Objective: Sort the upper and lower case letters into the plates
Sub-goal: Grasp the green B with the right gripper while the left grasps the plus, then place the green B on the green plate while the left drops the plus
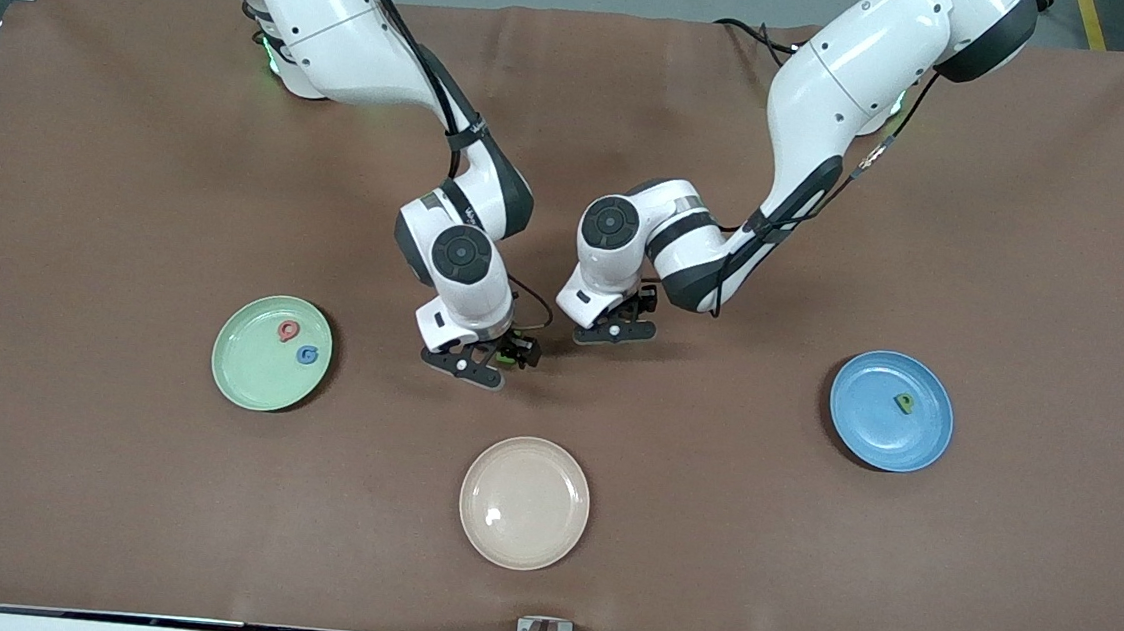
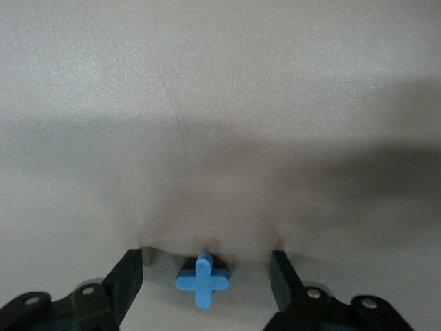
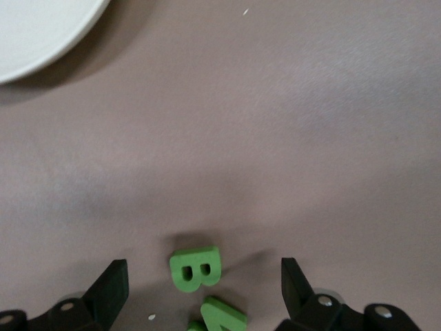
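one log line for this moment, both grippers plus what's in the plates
left gripper open around blue x | right gripper open around green B | green plate two letters | blue plate one

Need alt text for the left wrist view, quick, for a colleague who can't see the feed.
The left hand is open and low over the table, with a small blue x-shaped letter lying flat between its two dark fingers, touching neither. The rest of the view is bare tabletop crossed by a soft shadow.
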### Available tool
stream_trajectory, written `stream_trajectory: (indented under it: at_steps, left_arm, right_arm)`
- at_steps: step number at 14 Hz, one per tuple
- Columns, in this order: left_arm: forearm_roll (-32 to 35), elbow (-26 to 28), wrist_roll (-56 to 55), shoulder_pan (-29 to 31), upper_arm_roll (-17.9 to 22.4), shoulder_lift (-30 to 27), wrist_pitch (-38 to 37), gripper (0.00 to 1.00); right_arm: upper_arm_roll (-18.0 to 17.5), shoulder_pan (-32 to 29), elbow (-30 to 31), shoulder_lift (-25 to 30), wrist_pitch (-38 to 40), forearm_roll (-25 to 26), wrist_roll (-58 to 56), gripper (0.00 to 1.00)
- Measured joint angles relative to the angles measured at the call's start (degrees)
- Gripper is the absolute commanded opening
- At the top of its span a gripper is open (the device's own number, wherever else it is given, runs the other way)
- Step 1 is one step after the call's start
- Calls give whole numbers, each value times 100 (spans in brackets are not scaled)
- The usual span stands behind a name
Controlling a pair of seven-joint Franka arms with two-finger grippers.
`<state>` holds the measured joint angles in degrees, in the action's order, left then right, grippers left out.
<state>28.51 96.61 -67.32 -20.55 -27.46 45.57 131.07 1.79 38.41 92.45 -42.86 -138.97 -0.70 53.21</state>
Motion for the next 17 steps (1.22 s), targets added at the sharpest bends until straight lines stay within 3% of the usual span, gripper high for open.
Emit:
stream_trajectory:
  at_steps: [5,8,9,14,17]
  left_arm:
    - [0,25,-2,-5,-9,-12,8,67]
    - [0,64,-54,-6,-11,-35,8,61]
    - [0,90,-62,-4,-11,-52,7,58]
    - [1,178,-79,10,-9,-123,-31,38]
    - [16,214,-92,20,-11,-169,-59,32]
  right_arm:
    - [13,40,-1,-189,-271,111,-28,59]
    - [21,40,-25,-187,-274,112,-37,8]
    - [23,40,-45,-185,-275,112,-37,0]
    - [90,-43,-68,-168,-225,108,-37,0]
    - [132,-403,-115,-97,153,108,-561,0]
